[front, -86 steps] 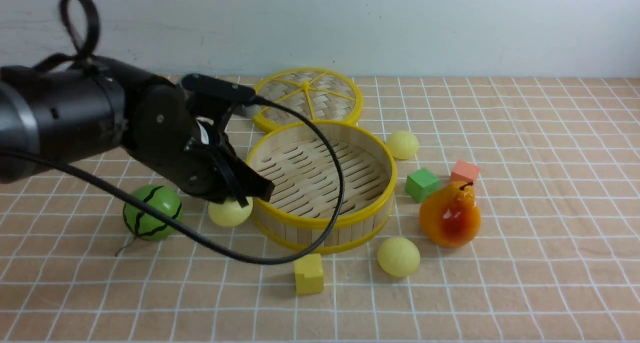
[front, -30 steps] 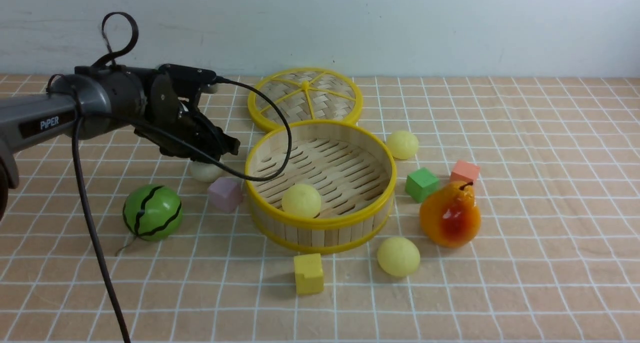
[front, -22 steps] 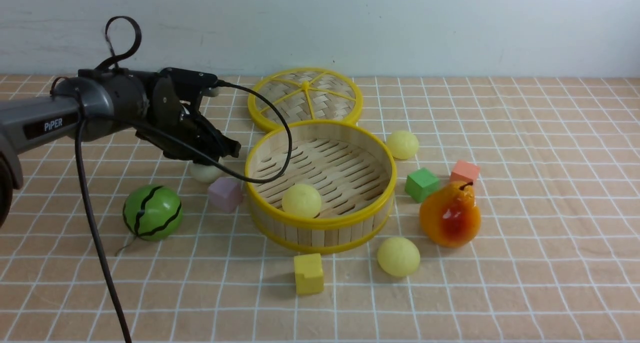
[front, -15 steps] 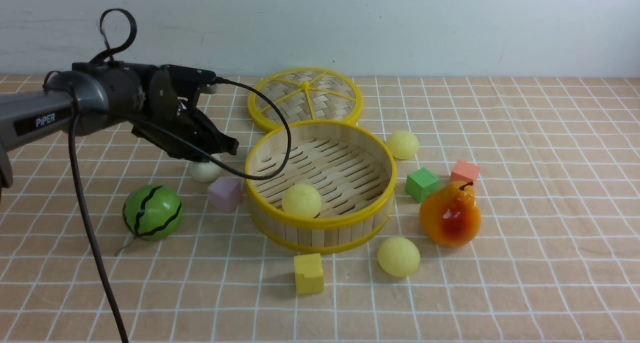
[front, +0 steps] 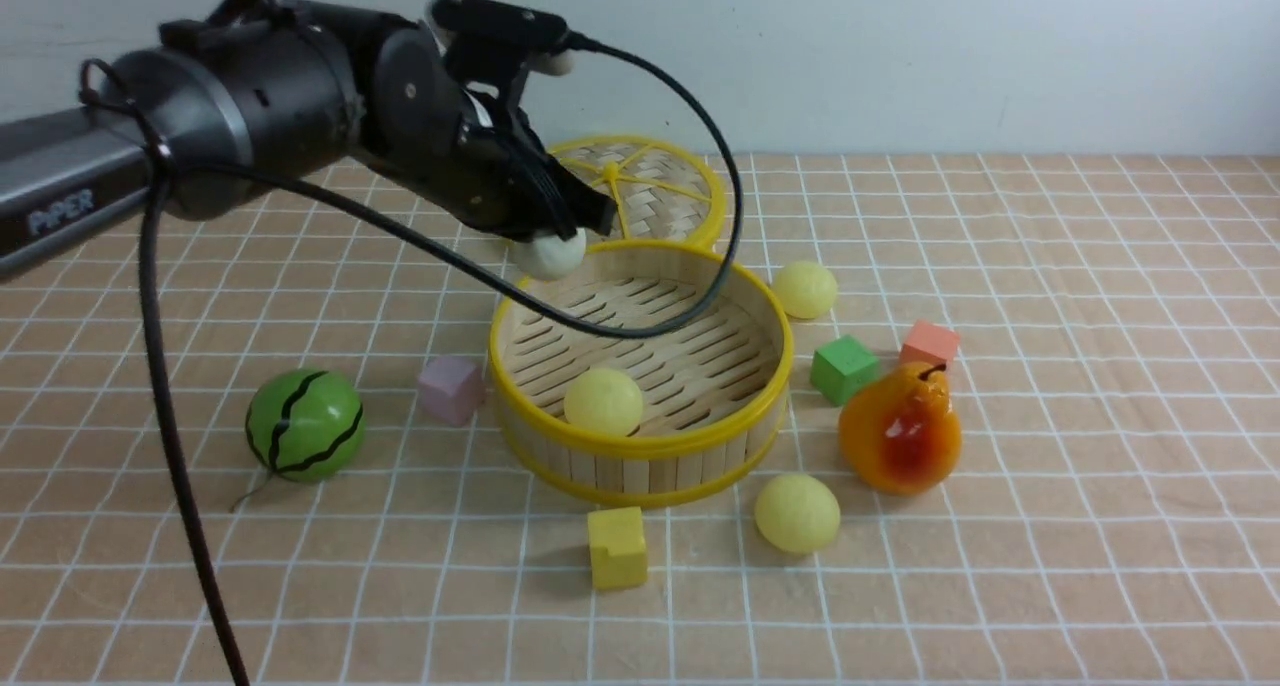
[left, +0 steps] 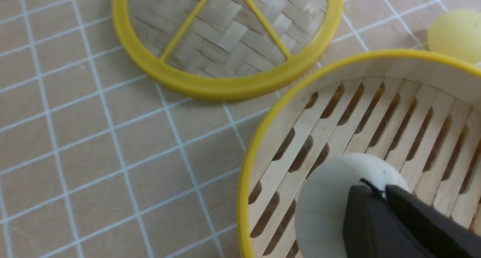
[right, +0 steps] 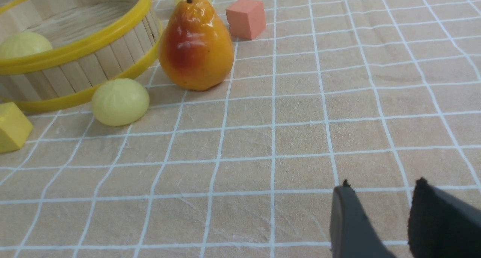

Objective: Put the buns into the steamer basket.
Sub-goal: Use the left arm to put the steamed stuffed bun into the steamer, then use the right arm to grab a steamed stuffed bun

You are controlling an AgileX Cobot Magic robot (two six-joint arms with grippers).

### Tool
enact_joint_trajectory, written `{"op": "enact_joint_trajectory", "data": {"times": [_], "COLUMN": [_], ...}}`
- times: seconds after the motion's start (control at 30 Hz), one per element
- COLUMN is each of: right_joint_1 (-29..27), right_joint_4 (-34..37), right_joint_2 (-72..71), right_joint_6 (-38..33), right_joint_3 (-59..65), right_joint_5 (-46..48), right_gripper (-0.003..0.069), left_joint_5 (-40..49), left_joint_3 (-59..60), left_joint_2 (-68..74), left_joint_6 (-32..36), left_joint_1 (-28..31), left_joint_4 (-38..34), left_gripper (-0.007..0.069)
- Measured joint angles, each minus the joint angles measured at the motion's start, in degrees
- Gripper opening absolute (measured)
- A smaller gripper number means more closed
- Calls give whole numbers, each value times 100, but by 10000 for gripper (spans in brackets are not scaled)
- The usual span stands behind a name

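Legibly, "PIPER" (front: 62, 212) on arm (front: 250, 106) of left pincer (front: 575, 228)

Illumination was bright, even and diffuse, coming from overhead. Shadows on the surface (front: 1000, 586) were soft and short, as beside the yellow cube (front: 617, 546). The pear (front: 900, 431) carried a small glare spot. The left arm (front: 250, 106) appeared slightly blurred. In the wrist views, the left tool (left: 379, 193), the off-white bun (left: 323, 198) and the right tool (right: 381, 198) were out of focus.

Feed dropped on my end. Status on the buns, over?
Left gripper shut on off-white bun, over steamer basket. Right gripper open, empty. One yellow bun inside, two buns outside. Nothing blocking.
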Motion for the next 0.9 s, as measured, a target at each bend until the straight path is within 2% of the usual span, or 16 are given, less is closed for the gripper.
{"op": "enact_joint_trajectory", "data": {"times": [0.17, 0.2, 0.23, 0.27, 0.37, 0.4, 0.47, 0.5, 0.57, 0.67, 0.7, 0.73, 0.83, 0.87, 0.9], "right_joint_1": [0, 0, 0, 0, 0, 0, 0, 0, 0, 0, 0, 0, 0, 0, 0], "right_joint_4": [0, 0, 0, 0, 0, 0, 0, 0, 0, 0, 0, 0, 0, 0, 0], "right_joint_2": [0, 0, 0, 0, 0, 0, 0, 0, 0, 0, 0, 0, 0, 0, 0], "right_joint_6": [0, 0, 0, 0, 0, 0, 0, 0, 0, 0, 0, 0, 0, 0, 0], "right_joint_3": [0, 0, 0, 0, 0, 0, 0, 0, 0, 0, 0, 0, 0, 0, 0], "right_joint_5": [0, 0, 0, 0, 0, 0, 0, 0, 0, 0, 0, 0, 0, 0, 0], "right_gripper": [239, 239, 239, 239, 239, 239, 239, 239, 239, 239, 239, 239, 239, 239, 239], "left_joint_5": [-371, -459, -460, -460, -438, -431, -329, -293, 7, 470, 880, 985, 1502, 1507, 1484], "left_joint_3": [0, 5, 5, 15, 18, 18, 18, 18, 18, 18, 18, 23, 428, 428, 794], "left_joint_2": [499, 670, 702, 797, 784, 767, 598, 554, 122, -406, -902, -959, -2097, -2097, -2590], "left_joint_6": [32, 39, 39, 39, 26, 8, -144, -188, -526, -802, -992, -1009, -1273, -1274, -1294], "left_joint_1": [5, 16, 16, 16, 16, 16, 16, 16, 16, 9, 9, 9, 9, 9, 9], "left_joint_4": [-7, -7, -7, -7, -18, -18, -78, -97, -178, -203, -214, -214, -241, -249, -260], "left_gripper": [72, 128, 135, 206, 331, 339, 414, 424, 467, 459, 409, 402, 188, 188, 90]}}
